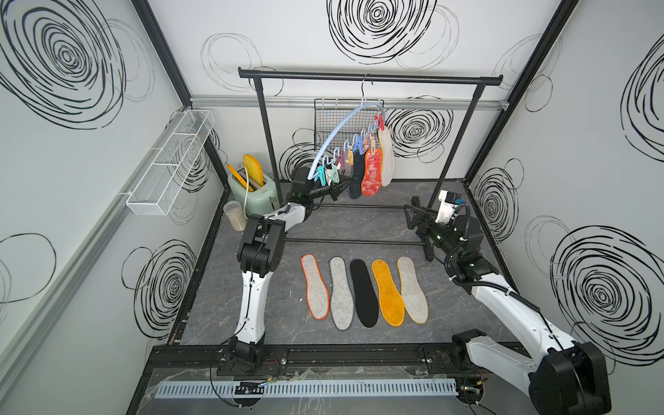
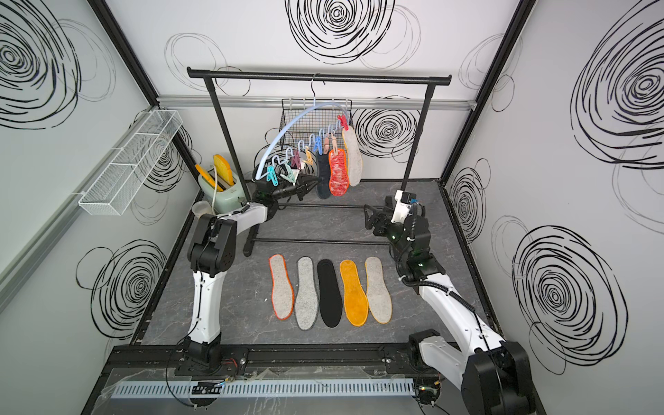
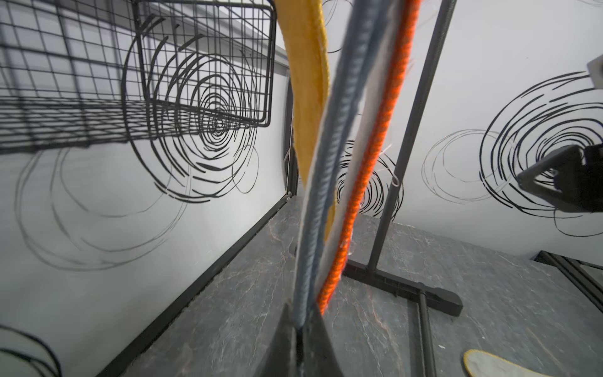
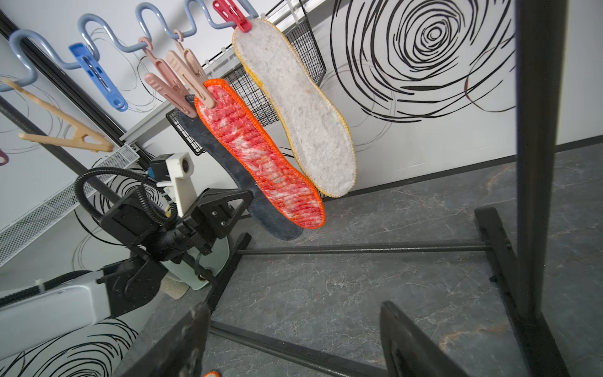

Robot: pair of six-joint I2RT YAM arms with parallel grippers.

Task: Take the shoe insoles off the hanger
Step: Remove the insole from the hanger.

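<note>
Rack [image 1: 370, 76] spans the upper middle of the frame, with the tilted hanger [image 1: 345, 133] hooked on it. Five shoe insoles [image 1: 364, 293] lie in a row on the bench [image 1: 287, 323] at lower centre. Three more hang long axis down from pegs [image 4: 192, 78] — a dark grey insole [image 1: 355, 181], a red-mottled one and a yellow-edged felt one. The nearer left fingers [image 3: 313, 339] are clamped on the dark grey insole's lower end, and it runs up from them to its peg. The right fingers [image 1: 413, 215] are spread wide and empty.
</note>
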